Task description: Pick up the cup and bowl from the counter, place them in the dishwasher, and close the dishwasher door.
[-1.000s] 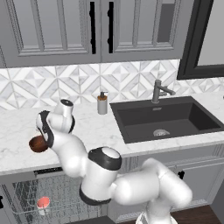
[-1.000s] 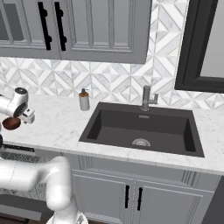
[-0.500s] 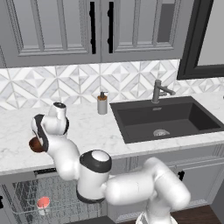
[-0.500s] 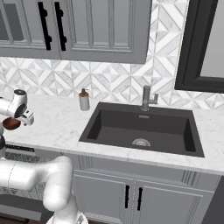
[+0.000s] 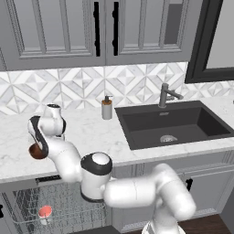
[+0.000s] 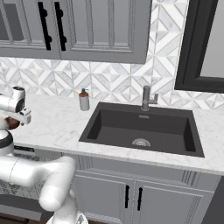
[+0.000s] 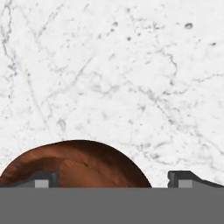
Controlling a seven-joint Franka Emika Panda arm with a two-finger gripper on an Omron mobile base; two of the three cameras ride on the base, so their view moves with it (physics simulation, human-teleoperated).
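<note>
gripper: jaws wide, holding nothing, a little higher than a second ago | bowl: nudged slightly left on worktop, one fingertip over it | cup: in dishwasher rack

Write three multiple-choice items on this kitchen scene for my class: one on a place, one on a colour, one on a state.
1. Where is the cup?
A. in the dishwasher rack
B. in the sink
C. beside the faucet

2. What colour is the bowl?
A. white
B. reddish-brown
C. green

3. How is the gripper?
A. shut on the bowl
B. open over the counter
C. shut on the soap dispenser

Key: 1 A, it sits in the wire rack. 2 B, the hand view shows it. 3 B, the fingertips stand wide apart above the marble counter.
</note>
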